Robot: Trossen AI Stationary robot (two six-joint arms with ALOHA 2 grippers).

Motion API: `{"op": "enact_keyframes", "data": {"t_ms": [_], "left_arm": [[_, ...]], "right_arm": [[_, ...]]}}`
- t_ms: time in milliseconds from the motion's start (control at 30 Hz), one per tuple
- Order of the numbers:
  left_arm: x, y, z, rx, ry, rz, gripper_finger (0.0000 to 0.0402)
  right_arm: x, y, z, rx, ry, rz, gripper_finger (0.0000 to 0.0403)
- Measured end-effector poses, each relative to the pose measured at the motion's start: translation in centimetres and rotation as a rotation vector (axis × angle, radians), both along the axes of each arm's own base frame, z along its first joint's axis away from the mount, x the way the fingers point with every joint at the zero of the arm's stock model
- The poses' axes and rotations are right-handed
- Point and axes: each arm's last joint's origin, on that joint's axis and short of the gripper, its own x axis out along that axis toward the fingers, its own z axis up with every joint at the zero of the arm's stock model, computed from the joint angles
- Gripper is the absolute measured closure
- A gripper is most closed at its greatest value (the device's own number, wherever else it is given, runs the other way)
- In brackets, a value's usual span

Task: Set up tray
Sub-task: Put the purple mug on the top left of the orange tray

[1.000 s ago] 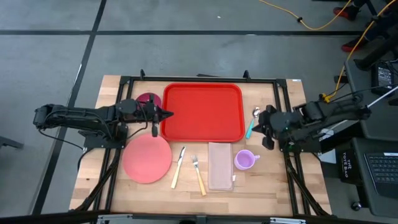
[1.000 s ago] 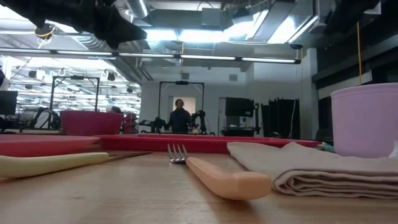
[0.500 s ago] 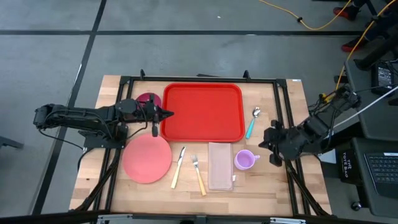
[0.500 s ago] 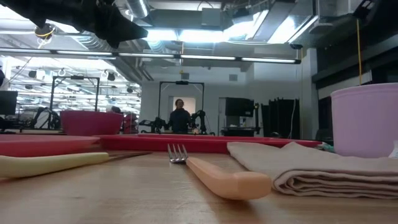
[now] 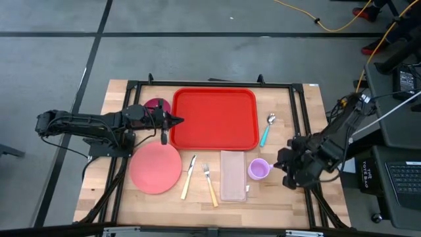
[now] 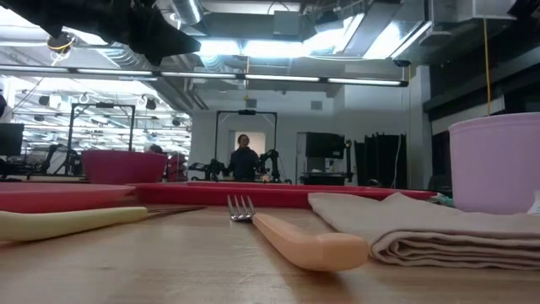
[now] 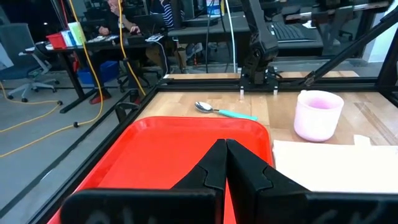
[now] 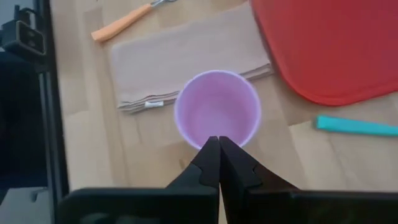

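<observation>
Left pincer [image 5: 177, 120], pressed together, hovers at the tray's [image 5: 214, 118] edge; right pincer [image 5: 281, 166], likewise closed, seemingly above one cup [image 5: 258, 170].

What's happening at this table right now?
Nothing is held yet. The red tray lies bare at the back of the table, with a pink plate, knife, fork, napkin, lilac cup and spoon around it. The right gripper, shut, sits beside the cup. The left gripper, shut, waits at the tray's left rim.
</observation>
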Motion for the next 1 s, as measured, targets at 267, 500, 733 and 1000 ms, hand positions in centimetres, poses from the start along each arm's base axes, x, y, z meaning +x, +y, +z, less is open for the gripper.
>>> {"op": "enact_keyframes", "data": {"t_ms": [267,500,733,1000], "left_arm": [[0.0,0.0,0.0,0.062,0.017,-0.011,0.0398],[0.0,0.0,0.0,0.121,0.029,-0.02,0.0398],[0.0,0.0,0.0,0.121,0.03,-0.021,0.0398],[0.0,0.0,0.0,0.121,0.027,-0.021,0.0398]], "right_arm": [[0.4,2.0,-0.4,-0.03,0.102,0.013,0.0397],[1.0,2.7,-1.3,-0.038,0.129,-0.039,0.0378],[1.2,3.0,-1.8,-0.054,0.145,-0.043,0.0387],[1.2,3.0,-1.9,-0.091,0.162,0.011,0.0377]]}}
